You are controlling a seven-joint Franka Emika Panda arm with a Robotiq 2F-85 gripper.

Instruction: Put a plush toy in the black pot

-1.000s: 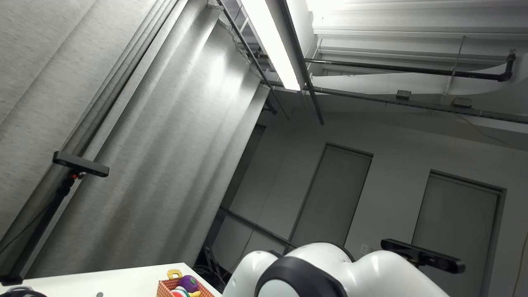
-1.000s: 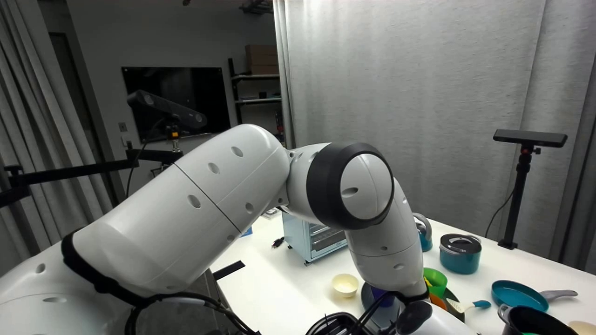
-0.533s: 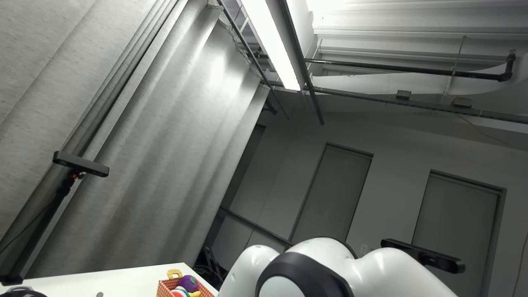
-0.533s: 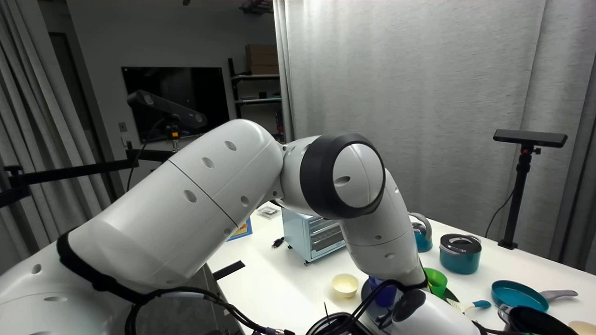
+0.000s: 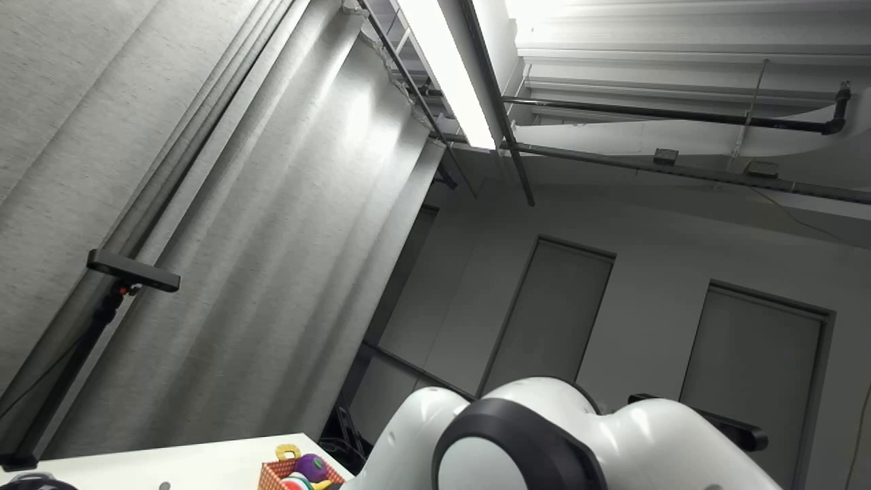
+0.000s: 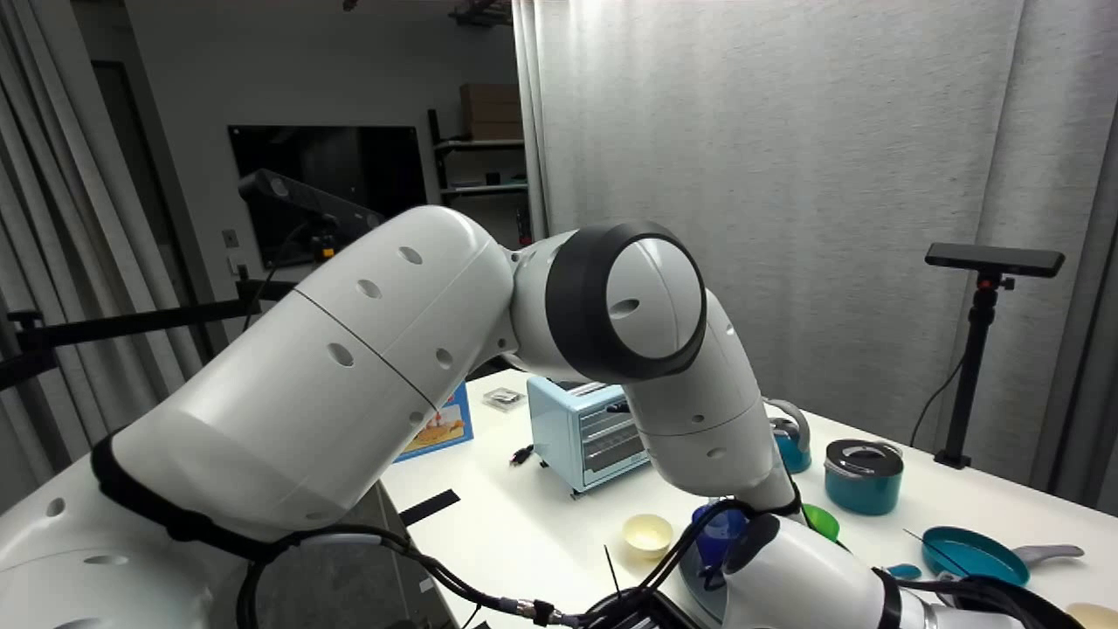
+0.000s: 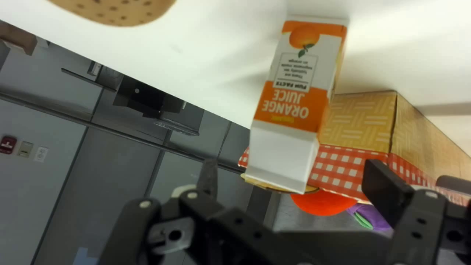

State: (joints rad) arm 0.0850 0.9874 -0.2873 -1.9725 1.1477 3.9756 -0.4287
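By grey curtains (image 6: 786,175), a white table (image 6: 507,533) bears a blue toaster oven (image 6: 563,441); the claw (image 7: 292,171) gapes wide.

Ceiling lamp (image 5: 449,71) glares — far wall (image 5: 646,320) lies dim.

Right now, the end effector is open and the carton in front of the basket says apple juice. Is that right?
Not quite: the carton says orange juice, as the wrist view shows. The rest is right: it is in front of the basket, and the end effector is open.
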